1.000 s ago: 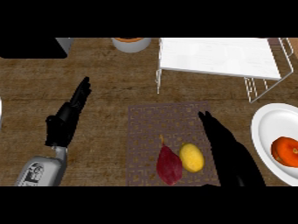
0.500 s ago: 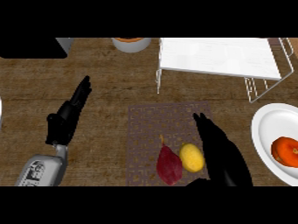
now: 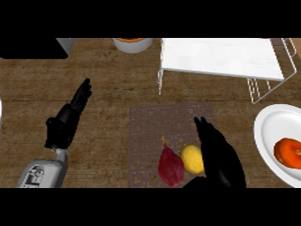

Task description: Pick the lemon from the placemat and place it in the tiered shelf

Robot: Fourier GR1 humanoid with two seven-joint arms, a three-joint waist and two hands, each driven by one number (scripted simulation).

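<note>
- While it waits to be picked up, the lemon [image 3: 192, 159] lies low on the placemat [image 3: 172, 128], near the mat's front edge.
- Touching its left side is a dark red, pointed vegetable [image 3: 171, 164], perhaps a sweet potato.
- Pressed against the lemon's right side is the right hand [image 3: 218, 154], fingers straight and together, pointing away from the robot; nothing is curled round the fruit yet.
- Further back and to the right stands the tiered shelf [image 3: 221, 57], white-topped on wire legs, well apart from the lemon.
- Right of the mat sits a white plate [image 3: 273, 128] carrying an orange fruit [image 3: 291, 152].
- Well to the left, the left hand [image 3: 66, 121] rests over the wooden counter [image 3: 114, 92], fingers straight, holding nothing.
- A bowl [image 3: 133, 44] sits at the back edge.
- Risk, as I judge it: with the red vegetable so tight against the lemon, closing fingers could catch it too or nudge the lemon so it rolls off the mat.
- The shelf's wire frame is too far back to snag the hand.
</note>
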